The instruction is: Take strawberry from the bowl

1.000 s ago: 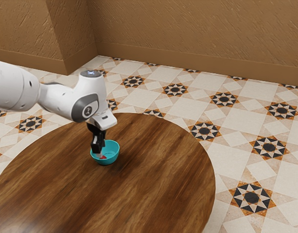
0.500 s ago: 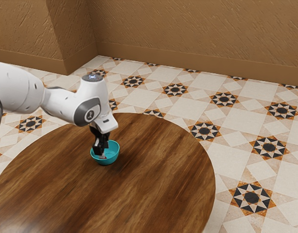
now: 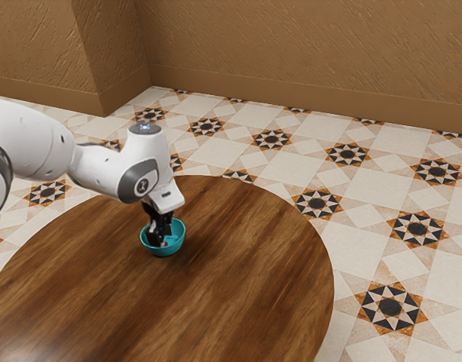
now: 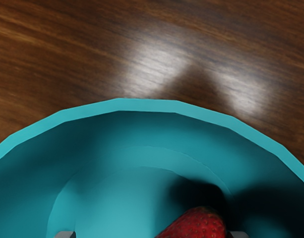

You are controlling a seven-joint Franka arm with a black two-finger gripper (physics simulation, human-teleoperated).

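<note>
With its fingertips [image 4: 238, 234] lowered inside the bowl [image 3: 176, 243], the gripper [image 3: 157, 241] is held open, and a wide gap is left between the two sides. The strawberry [image 4: 195, 225] is located inside the bowl, at the level of the fingertips and between them. It is not centred: it is placed close beside one fingertip, and clear space is left toward the other. Whether the near fingertip is touched cannot be told. The long axis of the fruit appears to be slanted relative to the closing line, but it cannot be fully confirmed because part of the fruit is cut off.

The bowl is seated upright on the desk [image 3: 238, 294], inward from the desk's far edge as seen in the exterior view. The arm [image 3: 102, 170] is extended over the desk from the exterior view's left.

The step in hand is judged to be the grasp. Closure should be preceded by a slight shift toward the strawberry's side; otherwise, the fruit may be pushed or rolled by the nearer fingertip. Vertical withdrawal is then required, so that the rim is cleared.
</note>
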